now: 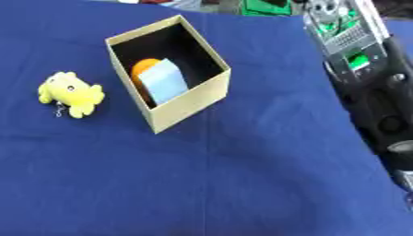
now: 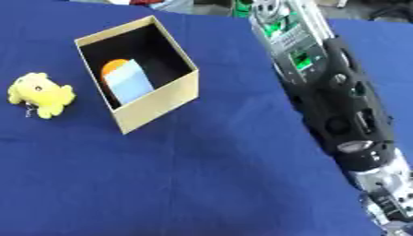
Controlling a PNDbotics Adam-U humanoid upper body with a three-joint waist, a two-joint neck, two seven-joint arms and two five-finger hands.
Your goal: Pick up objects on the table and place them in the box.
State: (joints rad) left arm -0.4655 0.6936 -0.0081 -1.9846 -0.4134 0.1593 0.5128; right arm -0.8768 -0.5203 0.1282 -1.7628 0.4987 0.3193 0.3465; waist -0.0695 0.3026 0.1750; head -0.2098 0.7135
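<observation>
Open cardboard box [image 1: 187, 102] is sitting on the blue table cloth [image 1: 242, 175], far-left of centre. Inside it, a light-blue block [image 1: 164, 80] is being propped against an orange object [image 1: 144, 67]. A yellow plush toy [image 1: 71, 94] is lying on the cloth just left of the box, apart from it. Right arm [image 2: 335, 101] is being extended along the right side; right hand [image 2: 387, 207] is clearly showing at the far end of the arm, fingers: cannot tell.
</observation>
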